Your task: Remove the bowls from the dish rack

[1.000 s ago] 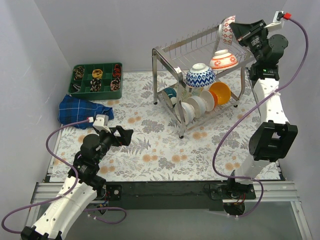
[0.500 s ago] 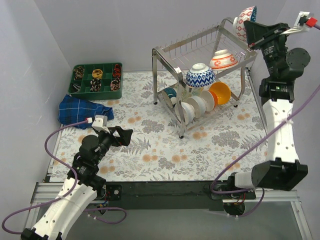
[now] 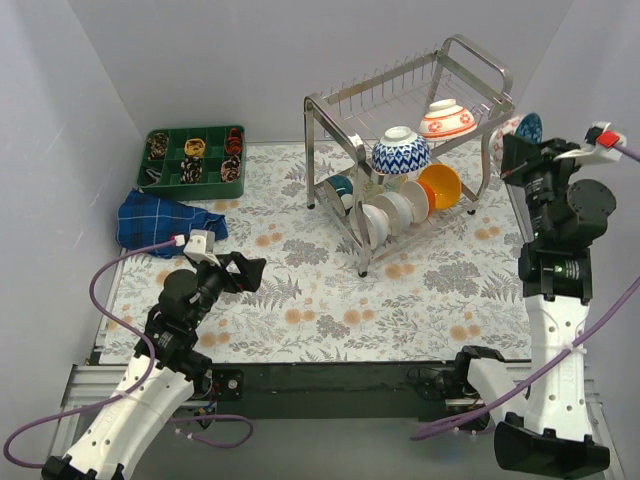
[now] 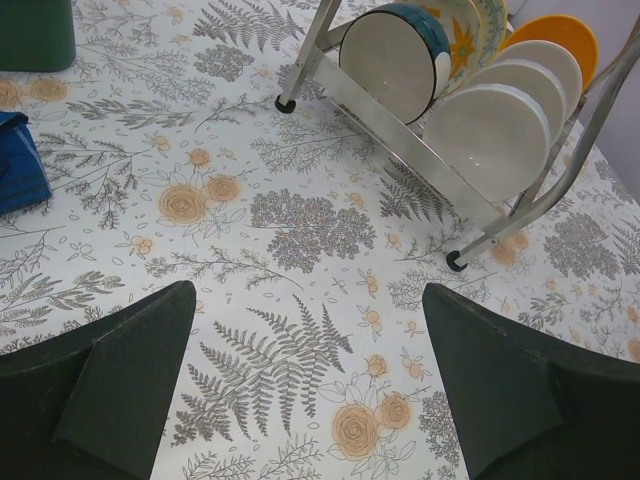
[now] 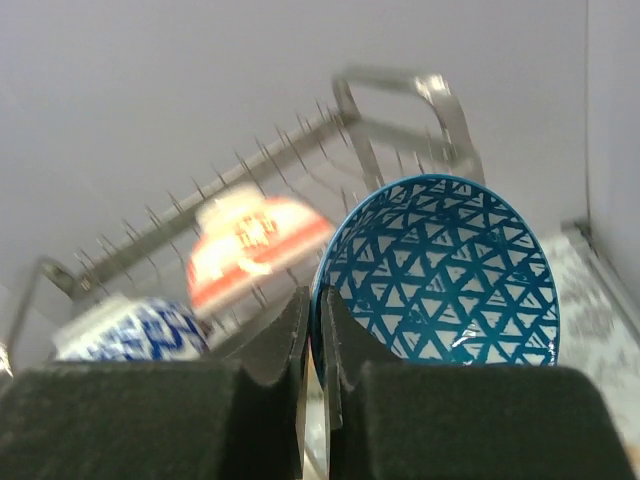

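Note:
The steel dish rack (image 3: 330,101) stands at the back right. Its top shelf holds a blue-white bowl (image 3: 401,150) and a red-white bowl (image 3: 446,119). Its lower shelf holds a teal bowl (image 3: 339,187), white bowls (image 3: 395,211) and an orange bowl (image 3: 441,185). My right gripper (image 3: 512,140) is shut on the rim of a bowl with a blue triangle pattern inside (image 5: 440,270), held in the air just right of the rack. My left gripper (image 3: 252,268) is open and empty, low over the floral cloth, facing the rack's lower bowls (image 4: 490,130).
A green compartment tray (image 3: 195,160) sits at the back left, with a blue cloth (image 3: 160,222) in front of it. The rack's feet (image 4: 456,262) rest on the floral tablecloth. The right wall is close to the right arm.
My right gripper has carried the patterned bowl from above the rack's top rail rightward and down, and it is now beside the rack. The left arm has not moved.

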Action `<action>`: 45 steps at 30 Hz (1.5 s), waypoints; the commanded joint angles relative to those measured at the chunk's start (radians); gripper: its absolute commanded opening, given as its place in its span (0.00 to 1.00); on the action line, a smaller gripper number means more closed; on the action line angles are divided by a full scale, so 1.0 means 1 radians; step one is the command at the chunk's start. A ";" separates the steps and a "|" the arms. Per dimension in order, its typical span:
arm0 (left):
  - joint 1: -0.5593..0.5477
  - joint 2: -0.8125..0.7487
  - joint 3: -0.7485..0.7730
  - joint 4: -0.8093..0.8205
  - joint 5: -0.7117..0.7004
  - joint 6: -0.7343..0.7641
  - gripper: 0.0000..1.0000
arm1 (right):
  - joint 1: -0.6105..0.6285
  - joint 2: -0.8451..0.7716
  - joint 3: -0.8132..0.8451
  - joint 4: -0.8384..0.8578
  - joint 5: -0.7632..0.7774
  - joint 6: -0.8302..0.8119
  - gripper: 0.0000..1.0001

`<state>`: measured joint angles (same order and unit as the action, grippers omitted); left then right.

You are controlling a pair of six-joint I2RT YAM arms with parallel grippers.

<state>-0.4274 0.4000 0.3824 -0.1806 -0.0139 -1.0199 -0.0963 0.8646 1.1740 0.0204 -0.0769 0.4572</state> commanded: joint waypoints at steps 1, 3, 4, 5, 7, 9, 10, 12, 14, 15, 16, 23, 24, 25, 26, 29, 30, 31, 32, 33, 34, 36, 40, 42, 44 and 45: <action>-0.002 0.022 0.039 -0.014 0.009 0.000 0.98 | 0.012 -0.119 -0.144 -0.132 0.048 -0.023 0.01; -0.002 0.033 0.049 -0.014 0.012 -0.003 0.98 | 0.026 -0.166 -0.195 -0.163 0.037 -0.014 0.01; -0.004 0.036 0.052 -0.014 0.011 -0.015 0.98 | 0.042 -0.177 -0.241 -0.196 0.019 -0.014 0.01; -0.004 0.037 0.055 -0.014 0.012 -0.020 0.98 | 0.052 -0.188 -0.260 -0.212 0.005 -0.015 0.01; -0.002 0.045 0.059 -0.013 0.012 -0.032 0.98 | 0.081 -0.208 -0.298 -0.243 -0.041 -0.034 0.01; -0.002 0.051 0.065 -0.013 0.012 -0.036 0.98 | 0.095 -0.216 -0.344 -0.287 -0.084 -0.075 0.01; -0.002 0.057 0.067 -0.013 0.012 -0.037 0.98 | 0.128 -0.216 -0.355 -0.304 -0.118 -0.086 0.01; -0.004 0.063 0.069 -0.014 0.012 -0.040 0.98 | 0.148 -0.208 -0.375 -0.365 -0.155 -0.113 0.01; -0.002 0.072 0.070 -0.013 0.042 -0.039 0.98 | 0.181 -0.203 -0.387 -0.410 -0.181 -0.140 0.01; -0.002 0.077 0.070 -0.013 0.042 -0.037 0.98 | 0.194 -0.200 -0.410 -0.436 -0.191 -0.147 0.01; -0.002 0.082 0.069 -0.013 0.045 -0.034 0.98 | 0.226 -0.202 -0.421 -0.447 -0.196 -0.155 0.01; -0.002 0.131 0.072 -0.007 0.086 -0.034 0.98 | 0.495 -0.182 -0.488 -0.485 -0.133 -0.120 0.01; -0.004 0.137 0.075 -0.007 0.094 -0.035 0.98 | 0.529 -0.171 -0.491 -0.491 -0.117 -0.117 0.01; -0.002 0.143 0.076 -0.011 0.104 -0.042 0.98 | 0.599 -0.165 -0.496 -0.500 -0.085 -0.118 0.01; -0.002 0.149 0.078 -0.016 0.115 -0.045 0.98 | 0.634 -0.161 -0.497 -0.501 -0.069 -0.112 0.01; -0.004 0.194 0.096 -0.031 0.172 -0.052 0.98 | 0.795 -0.130 -0.511 -0.488 -0.020 -0.115 0.01; -0.004 0.224 0.108 -0.036 0.201 -0.054 0.98 | 0.838 -0.109 -0.516 -0.479 -0.005 -0.120 0.01; -0.002 0.246 0.116 -0.048 0.212 -0.058 0.98 | 0.931 -0.098 -0.517 -0.470 0.038 -0.127 0.01; -0.004 0.266 0.127 -0.057 0.229 -0.066 0.98 | 0.979 -0.085 -0.520 -0.443 0.064 -0.132 0.01; -0.002 0.284 0.136 -0.069 0.242 -0.069 0.98 | 1.073 -0.058 -0.517 -0.432 0.100 -0.149 0.01; -0.002 0.330 0.157 -0.092 0.267 -0.077 0.98 | 1.117 -0.044 -0.514 -0.415 0.164 -0.161 0.01; -0.002 0.373 0.179 -0.118 0.302 -0.097 0.98 | 1.231 0.009 -0.499 -0.372 0.209 -0.190 0.01; -0.007 0.451 0.226 -0.174 0.399 -0.137 0.98 | 1.380 0.108 -0.484 -0.266 0.307 -0.291 0.01; -0.008 0.476 0.243 -0.183 0.443 -0.170 0.98 | 1.426 0.161 -0.478 -0.217 0.331 -0.327 0.01; -0.017 0.491 0.254 -0.189 0.483 -0.192 0.98 | 1.468 0.194 -0.467 -0.154 0.362 -0.379 0.01; -0.022 0.497 0.257 -0.189 0.495 -0.200 0.98 | 1.477 0.223 -0.461 -0.139 0.368 -0.400 0.01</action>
<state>-0.4332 0.8856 0.5900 -0.3305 0.3634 -1.1622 1.3216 1.0336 0.6537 -0.3168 0.1791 0.1890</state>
